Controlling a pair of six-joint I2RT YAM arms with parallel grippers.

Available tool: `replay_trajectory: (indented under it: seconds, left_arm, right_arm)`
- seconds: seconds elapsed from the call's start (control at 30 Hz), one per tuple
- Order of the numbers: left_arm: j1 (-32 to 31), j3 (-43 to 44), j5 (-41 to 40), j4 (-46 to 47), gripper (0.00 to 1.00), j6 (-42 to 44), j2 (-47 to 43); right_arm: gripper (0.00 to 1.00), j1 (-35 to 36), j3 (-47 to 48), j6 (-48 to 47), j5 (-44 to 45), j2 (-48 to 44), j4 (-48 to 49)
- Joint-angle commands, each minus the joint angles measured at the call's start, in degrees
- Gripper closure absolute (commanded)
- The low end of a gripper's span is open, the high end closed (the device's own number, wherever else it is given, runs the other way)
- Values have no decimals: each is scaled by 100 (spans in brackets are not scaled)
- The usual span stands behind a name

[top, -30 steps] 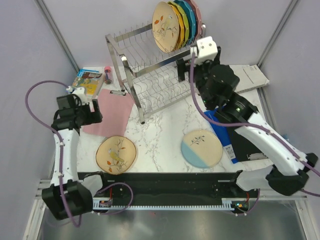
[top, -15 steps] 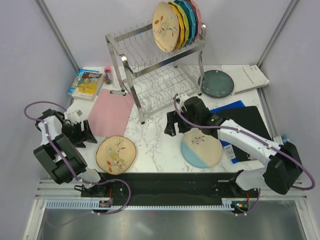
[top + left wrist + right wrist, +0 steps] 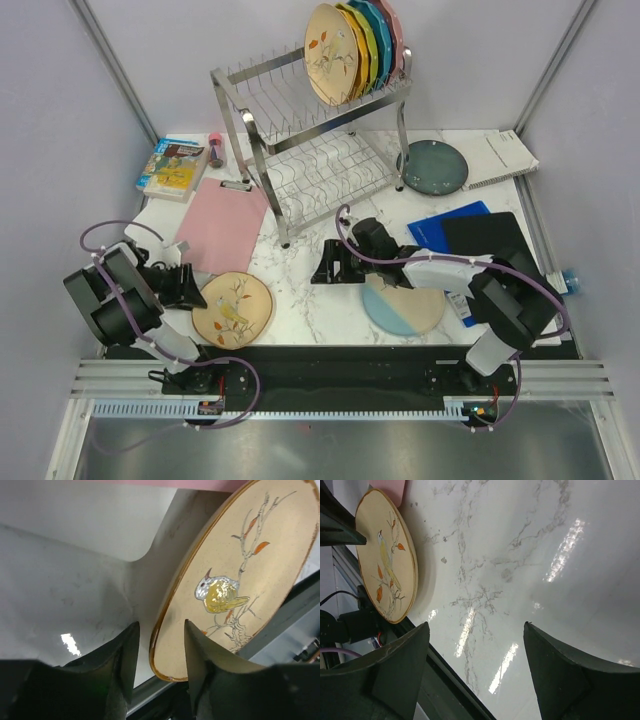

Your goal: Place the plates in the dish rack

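One cream-yellow bird plate [image 3: 232,308] lies flat at the front left of the table. My left gripper [image 3: 188,288] is low at its left rim. In the left wrist view the gripper [image 3: 161,625] is open and straddles the rim of this plate [image 3: 240,580], one finger over the plate and one outside it. The half-blue, half-cream plate [image 3: 405,302] lies at the front centre, partly under my right arm. My right gripper [image 3: 325,265] is wide open and empty over bare marble [image 3: 476,625]. The dark teal plate [image 3: 435,165] lies right of the dish rack [image 3: 300,150]. A second bird plate [image 3: 332,52] stands in the rack's top tier.
Plain yellow, green, blue and pink plates [image 3: 378,40] stand behind the bird plate in the rack. A pink clipboard [image 3: 225,225], a book [image 3: 172,165] and a small tube [image 3: 215,150] lie at the left. A blue folder and a black notebook [image 3: 480,235] and a white pad [image 3: 505,155] lie at the right.
My right arm has come down from the rack to the table and moved left past the blue-and-cream plate. My left gripper has moved right and reached the bird plate's rim.
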Motion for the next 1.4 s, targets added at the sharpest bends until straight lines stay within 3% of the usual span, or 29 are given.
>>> replay_trajectory:
  seconds: [0.0, 0.03, 0.33, 0.57, 0.8, 0.97, 1.23, 1.37]
  left_arm:
    - [-166, 282, 545, 487, 55, 188, 458]
    - [-236, 344, 563, 479, 63, 144, 546]
    - [-859, 696, 1063, 251, 98, 91, 477]
    - [-1317, 1696, 1863, -566, 98, 12, 845]
    - [-1879, 1742, 2144, -795, 98, -112, 802]
    - [-1942, 1821, 2443, -1243, 98, 450, 924]
    - [-1740, 2199, 2971, -2805, 98, 1959, 1408]
    - [-1748, 2270, 3094, -3116, 98, 2235, 1479]
  right_arm:
    - [17, 252, -44, 608, 45, 180, 1161]
    - [18, 261, -62, 670, 80, 241, 1223]
    - [17, 401, 61, 1004, 300, 619, 1241]
    - [17, 603, 193, 1092, 90, 979, 1688]
    - [14, 902, 492, 1207, 107, 1181, 2093]
    - [13, 911, 518, 1391, 283, 1278, 1980]
    - [12, 841, 448, 1233, 309, 997, 1662]
    - [11, 823, 474, 1251, 108, 1128, 1838]
